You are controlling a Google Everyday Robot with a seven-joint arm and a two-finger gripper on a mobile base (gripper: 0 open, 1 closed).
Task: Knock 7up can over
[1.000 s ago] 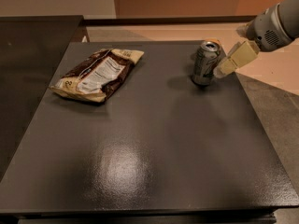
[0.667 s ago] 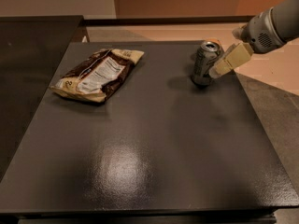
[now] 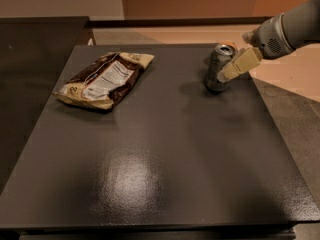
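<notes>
The dark table (image 3: pixel 165 149) is gleaming semi-glossy and finely grained, the far-left snack bag (image 3: pixel 102 79) is showing crinkled shiny film, and the far-right 7up can (image 3: pixel 215 70) is glinting metallic beside the matt plastic gripper (image 3: pixel 239 65).

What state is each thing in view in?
7up can: upright, far right of table, not yet knocked over.
gripper: at the can's right side, against it or nearly so.
snack bag: lying flat, label side up, far left.
</notes>
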